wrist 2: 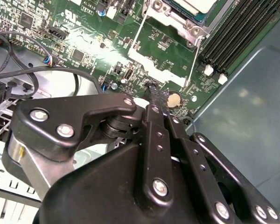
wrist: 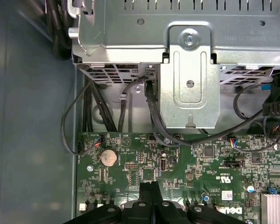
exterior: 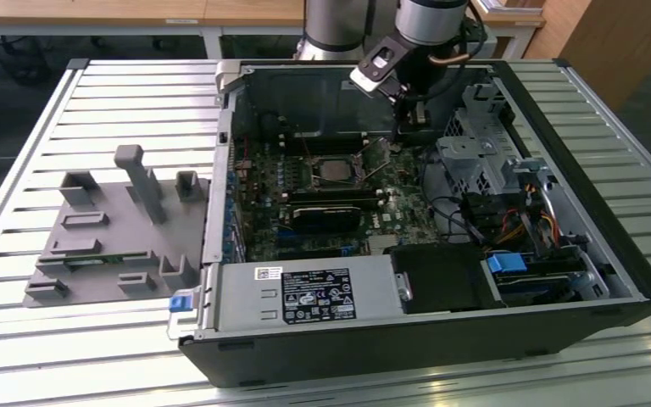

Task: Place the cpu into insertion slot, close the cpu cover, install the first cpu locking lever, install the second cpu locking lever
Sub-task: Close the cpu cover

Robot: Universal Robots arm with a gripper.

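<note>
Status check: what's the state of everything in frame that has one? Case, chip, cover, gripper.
Computer case: side open, board exposed.
Chip: seated in the socket.
Cover: swung open, off the chip, board showing through its window.
Gripper: shut, nothing seen between the fingers, tip at the cover's free edge; contact unclear.

- In the second wrist view the picture's edge cuts off the cpu (wrist 2: 196, 3); I see just one corner of it
- The gripper (wrist 2: 154, 89) has its fingertips pressed together, but I can't tell whether anything thin is pinched there, or whether they touch the cpu cover (wrist 2: 154, 65)
- In the exterior view the insertion slot (exterior: 335, 170) is too small for me to tell what lies in it, and the arm (exterior: 430, 21) runs off the edge
</note>
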